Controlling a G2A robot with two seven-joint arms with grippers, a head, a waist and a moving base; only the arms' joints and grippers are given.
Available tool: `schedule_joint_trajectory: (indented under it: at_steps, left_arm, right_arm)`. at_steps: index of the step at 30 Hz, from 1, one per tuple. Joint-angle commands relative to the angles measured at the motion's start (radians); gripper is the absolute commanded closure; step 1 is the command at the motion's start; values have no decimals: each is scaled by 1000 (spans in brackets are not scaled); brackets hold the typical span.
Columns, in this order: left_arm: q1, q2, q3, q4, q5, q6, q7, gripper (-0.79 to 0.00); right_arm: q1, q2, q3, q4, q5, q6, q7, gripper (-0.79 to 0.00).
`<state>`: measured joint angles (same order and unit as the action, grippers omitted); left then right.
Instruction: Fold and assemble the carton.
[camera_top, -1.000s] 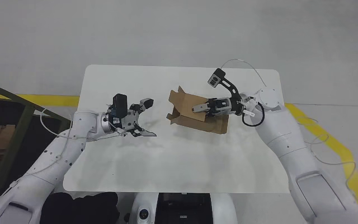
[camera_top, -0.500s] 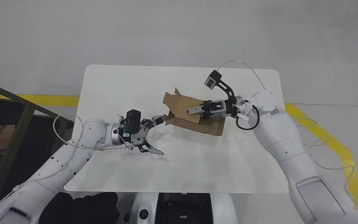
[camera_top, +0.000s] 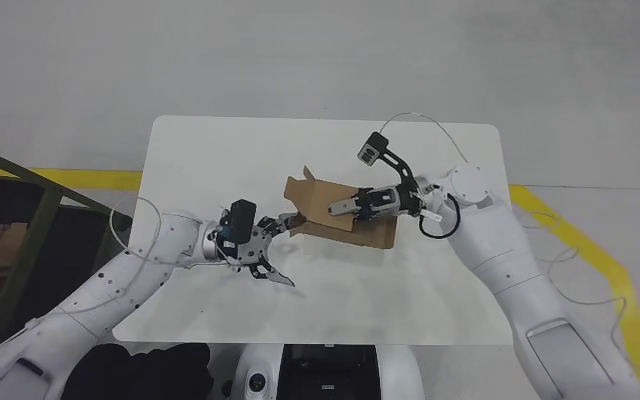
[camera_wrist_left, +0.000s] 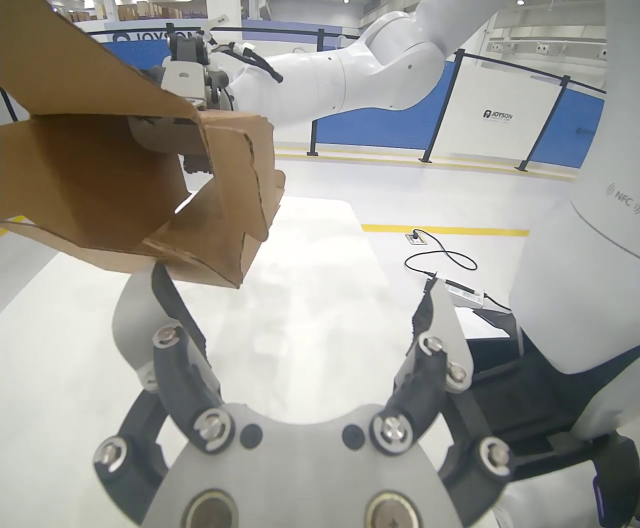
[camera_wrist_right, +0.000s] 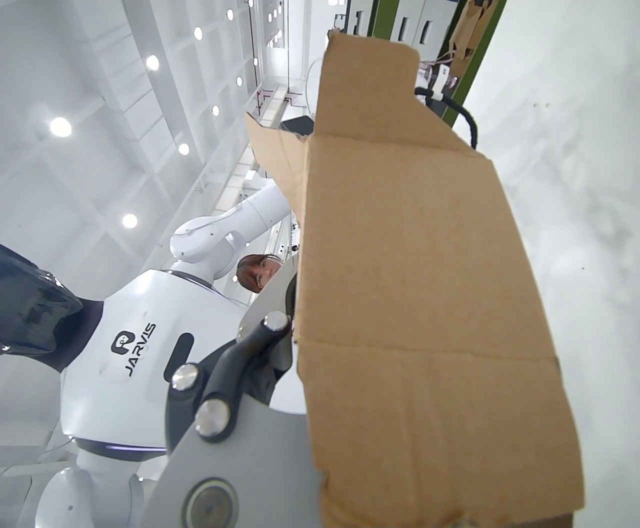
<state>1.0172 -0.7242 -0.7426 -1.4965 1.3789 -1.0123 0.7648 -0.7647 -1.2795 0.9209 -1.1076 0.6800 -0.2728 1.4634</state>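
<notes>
Left gripper: jaws spread wide, nothing held; one fingertip lies against the lower flap edge of the carton.
Left arm: enters from lower left of the top view, well above the table.
Right gripper: clamped on a carton wall.
Right arm: enters from the right, elbow bent.
Carton: centre of the top view, partly opened, flaps spread.
</notes>
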Motion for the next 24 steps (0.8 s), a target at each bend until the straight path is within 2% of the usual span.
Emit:
schedule_joint_trajectory:
  at_steps: [1, 18, 24]
  left_arm:
    - [-13, 3, 14, 0, 13, 0, 19, -785]
    - [-40, 7, 21, -16, -7, 0, 43, -785]
    - [-59, -2, 28, 5, -63, 0, 43, -785]
  right_arm:
    - [0, -2, -4, -2, 1, 1, -1, 0]
    - [8, -19, -33, 13, 13, -10, 17, 0]
    - [5, -22, -36, 7, 17, -10, 26, 0]
